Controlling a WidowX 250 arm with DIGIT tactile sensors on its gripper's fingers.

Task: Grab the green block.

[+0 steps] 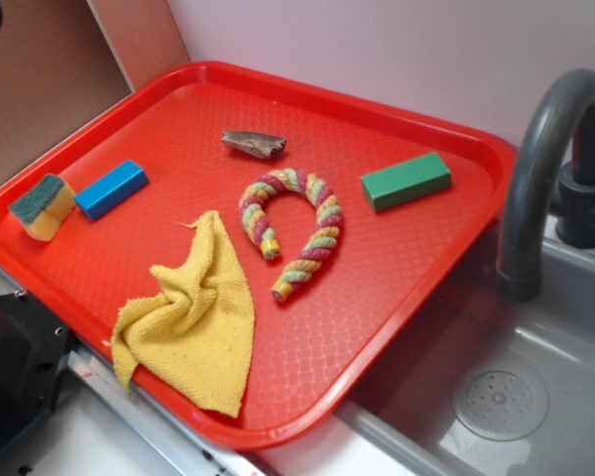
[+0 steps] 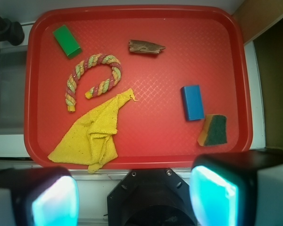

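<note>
1. The green block (image 1: pixel 407 180) lies flat on the red tray (image 1: pixel 377 327), near the tray's corner closest to the grey faucet (image 1: pixel 540 169), and nothing touches it.
2. In the wrist view the tool (image 2: pixel 134 195) hangs above the tray's near edge, its two fingers (image 2: pixel 54 200) spread wide apart with nothing between them.
3. The tool is well apart from the green block (image 2: pixel 67 41), which sits at the tray's far left corner in that view.
4. A striped rope toy (image 1: pixel 296 226) curves in a horseshoe just beside the block.
5. A crumpled yellow cloth (image 1: pixel 193 317) lies below the rope.
6. A blue block (image 1: pixel 111 188) and a yellow sponge (image 1: pixel 43 206) with a dark green top sit close together at the opposite side.
7. A brown scrap (image 1: pixel 253 145) rests near the tray's far edge.
</note>
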